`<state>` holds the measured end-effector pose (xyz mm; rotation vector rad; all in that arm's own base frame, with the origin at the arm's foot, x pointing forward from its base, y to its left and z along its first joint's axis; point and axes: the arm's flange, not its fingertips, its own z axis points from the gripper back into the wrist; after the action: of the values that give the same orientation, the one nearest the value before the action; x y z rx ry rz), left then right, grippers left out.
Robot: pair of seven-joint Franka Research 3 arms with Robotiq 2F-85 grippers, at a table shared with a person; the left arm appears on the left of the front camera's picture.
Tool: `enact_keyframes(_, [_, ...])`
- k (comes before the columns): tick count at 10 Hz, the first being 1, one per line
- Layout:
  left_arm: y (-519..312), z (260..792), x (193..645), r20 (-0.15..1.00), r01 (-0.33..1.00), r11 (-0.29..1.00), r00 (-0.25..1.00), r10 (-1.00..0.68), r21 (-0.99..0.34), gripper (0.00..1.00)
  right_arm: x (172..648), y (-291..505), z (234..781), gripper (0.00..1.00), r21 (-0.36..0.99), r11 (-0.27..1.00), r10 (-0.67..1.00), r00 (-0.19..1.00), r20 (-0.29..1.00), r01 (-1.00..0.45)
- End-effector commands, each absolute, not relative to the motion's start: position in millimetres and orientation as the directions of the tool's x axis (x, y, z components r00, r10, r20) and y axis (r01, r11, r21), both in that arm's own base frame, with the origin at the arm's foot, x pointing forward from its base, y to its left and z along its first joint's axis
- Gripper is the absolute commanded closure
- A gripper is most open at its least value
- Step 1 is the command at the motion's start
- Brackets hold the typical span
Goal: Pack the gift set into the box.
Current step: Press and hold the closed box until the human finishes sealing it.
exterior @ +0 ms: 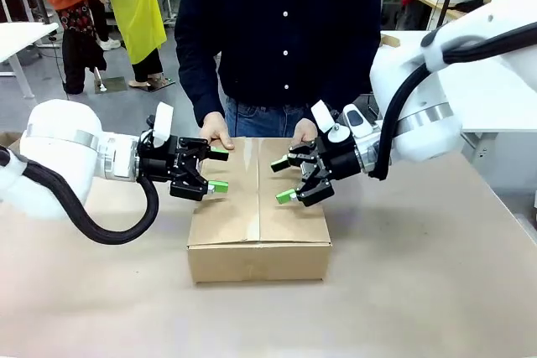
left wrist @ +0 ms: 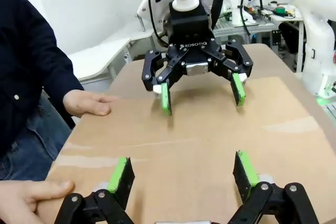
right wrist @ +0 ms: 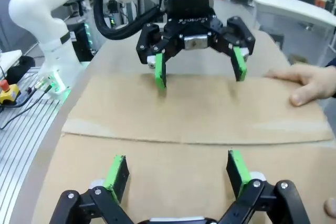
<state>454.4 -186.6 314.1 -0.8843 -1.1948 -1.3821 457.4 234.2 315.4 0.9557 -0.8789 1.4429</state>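
With its flaps folded shut, the large brown corrugated cardboard box (exterior: 258,262) sits mid-table between the left gripper (exterior: 220,171) and right gripper (exterior: 283,180), both spread wide over its top, while the person's hands (exterior: 216,130) touch its far end

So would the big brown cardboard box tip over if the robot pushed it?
Probably not: the big brown cardboard box lies low and wide, so it would more likely slide. Its flat sides look fairly stiff, but the thin top flaps might bend if pressed.
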Motion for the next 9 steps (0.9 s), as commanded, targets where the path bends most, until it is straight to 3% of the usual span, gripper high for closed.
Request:
enact_keyframes(1, [-201, 302, 452, 0.935, 0.972, 0.053, -0.204, -0.289, 0.228, 0.00, 474, 235, 312, 0.00, 0.051, -0.048, 0.434, 0.025, 0.900, -0.998])
enact_keyframes(6, [-201, 288, 460, 0.884, 0.993, 0.032, -0.085, -0.459, 0.112, 0.00, 474, 230, 303, 0.00, 0.066, -0.021, 0.480, 0.048, 0.876, -0.998])
enact_keyframes(7, [-200, 290, 461, 0.885, 0.994, 0.069, -0.043, -0.464, 0.084, 0.00, 472, 230, 308, 0.00, 0.056, -0.040, 0.432, 0.033, 0.901, -0.998])
enact_keyframes(9, [-204, 306, 458, 0.923, 0.993, 0.027, -0.097, -0.371, 0.115, 0.00, 472, 230, 308, 0.00, 0.056, -0.040, 0.432, 0.033, 0.901, -0.998])
